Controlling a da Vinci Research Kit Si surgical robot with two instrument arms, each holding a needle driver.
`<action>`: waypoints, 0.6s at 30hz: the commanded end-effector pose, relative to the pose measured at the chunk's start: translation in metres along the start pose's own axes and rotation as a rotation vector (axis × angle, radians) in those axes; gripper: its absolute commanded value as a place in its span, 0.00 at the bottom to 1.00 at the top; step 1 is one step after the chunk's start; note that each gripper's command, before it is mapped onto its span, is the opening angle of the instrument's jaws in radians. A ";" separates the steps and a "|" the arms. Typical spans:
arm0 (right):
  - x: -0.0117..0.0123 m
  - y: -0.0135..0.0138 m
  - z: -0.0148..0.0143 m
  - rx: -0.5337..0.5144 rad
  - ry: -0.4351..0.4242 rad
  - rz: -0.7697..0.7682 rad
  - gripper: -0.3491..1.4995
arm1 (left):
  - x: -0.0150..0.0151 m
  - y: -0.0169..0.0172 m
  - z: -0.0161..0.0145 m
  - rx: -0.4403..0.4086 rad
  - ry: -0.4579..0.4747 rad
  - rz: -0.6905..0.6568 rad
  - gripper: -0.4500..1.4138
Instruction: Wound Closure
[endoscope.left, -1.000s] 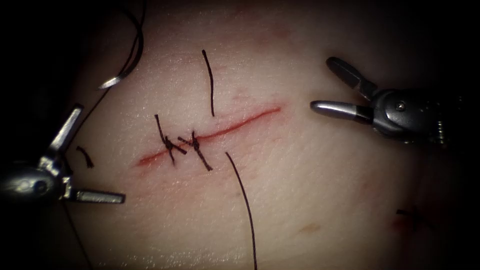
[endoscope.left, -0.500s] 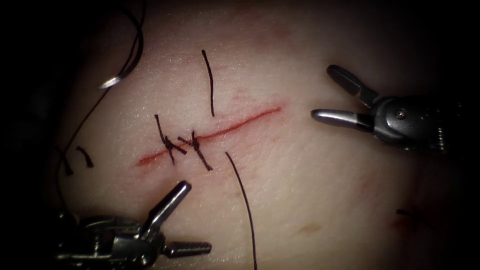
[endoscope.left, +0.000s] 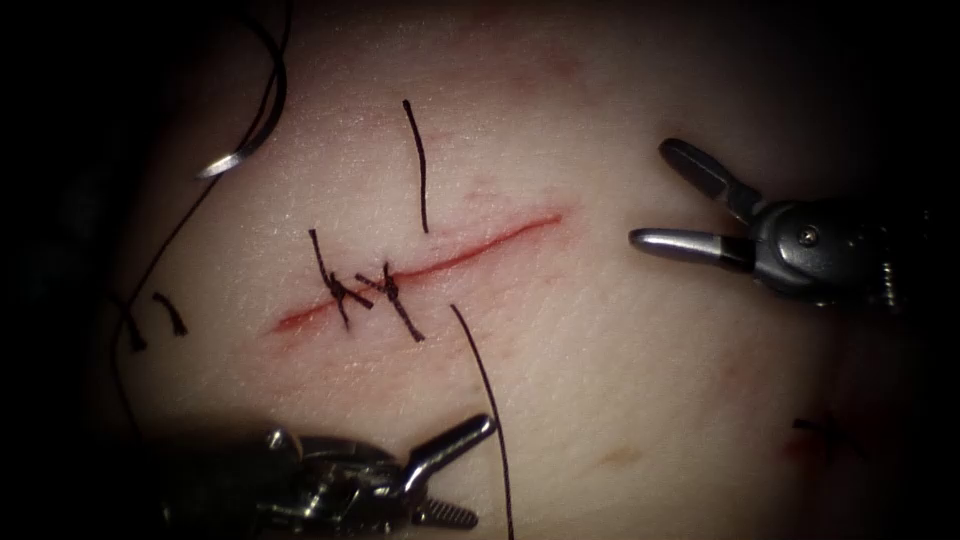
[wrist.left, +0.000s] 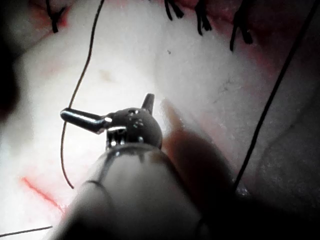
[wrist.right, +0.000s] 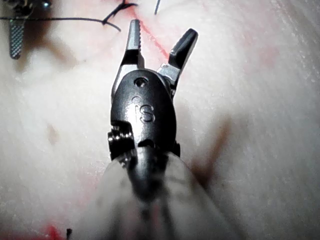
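Observation:
The cut (endoscope.left: 470, 250) runs slantwise across the tissue (endoscope.left: 620, 360), with two tied stitches (endoscope.left: 362, 290) near its left end. The curved needle (endoscope.left: 240, 155) lies free on the tissue at the far upper left of the cut, held by neither tool, its thread (endoscope.left: 160, 250) trailing down the left. My left tool (endoscope.left: 480, 472) is below the cut, open and empty, its upper jaw close to a long thread (endoscope.left: 487, 400). My right tool (endoscope.left: 650, 193) hovers off the cut's right end, open and empty. The wrist views show the left tool (wrist.left: 112, 107) and the right tool (wrist.right: 161, 31) gaping.
A loose strand (endoscope.left: 418, 165) lies above the cut. Short cut thread ends (endoscope.left: 170, 312) lie at the left. A dark stitch mark (endoscope.left: 825, 430) sits at the lower right. In the right wrist view the left tool's jaw (wrist.right: 16, 35) shows beside a thread (wrist.right: 60, 20).
My left tool has swung from the far left down along the near edge and rightward, up to the long thread. The right tool has drifted slightly right and down, still open.

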 end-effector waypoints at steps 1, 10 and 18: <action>-0.0007 -0.0006 0.0005 0.004 0.002 0.001 0.68 | -0.0001 0.0005 0.0007 -0.006 0.012 0.002 0.92; -0.0012 -0.0004 0.0006 0.002 0.001 -0.007 0.66 | 0.0026 0.0008 0.0013 -0.008 0.062 0.027 0.90; -0.0019 -0.0006 0.0007 0.002 0.001 -0.003 0.65 | 0.0043 -0.0002 0.0018 -0.005 0.058 0.024 0.88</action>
